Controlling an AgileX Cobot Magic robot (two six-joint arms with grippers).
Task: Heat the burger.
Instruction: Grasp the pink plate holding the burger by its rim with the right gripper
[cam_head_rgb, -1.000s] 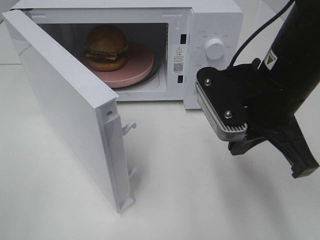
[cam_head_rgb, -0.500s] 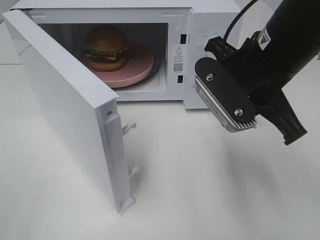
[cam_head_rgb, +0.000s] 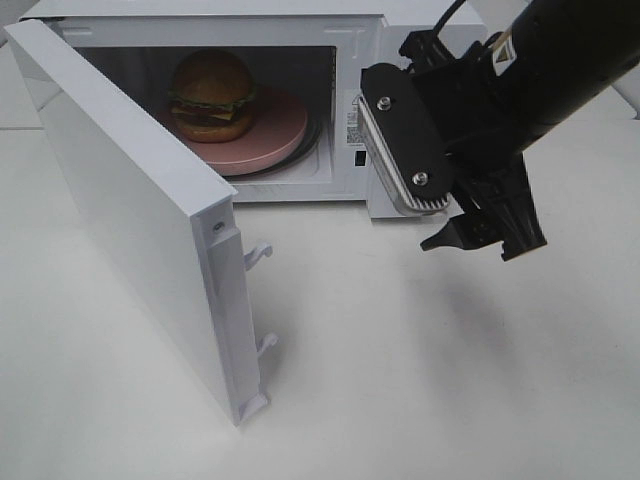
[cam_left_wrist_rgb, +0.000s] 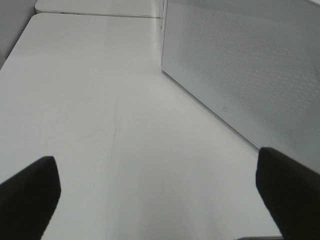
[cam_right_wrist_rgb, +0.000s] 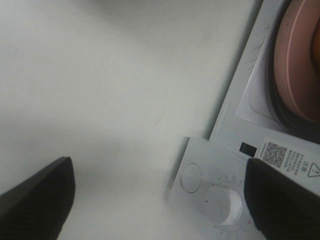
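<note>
Exterior high, right hand (cam_head_rgb: 482, 232) fronting microwave (cam_head_rgb: 420, 30) panel

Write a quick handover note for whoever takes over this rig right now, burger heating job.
Right gripper: open, empty, in front of the microwave's control panel.
Left gripper: open, empty, beside the door's outer face, out of the overhead view.
Burger: on the pink plate inside the microwave.
Done: burger loaded.
Left: shut the open door, then turn the dial.
</note>
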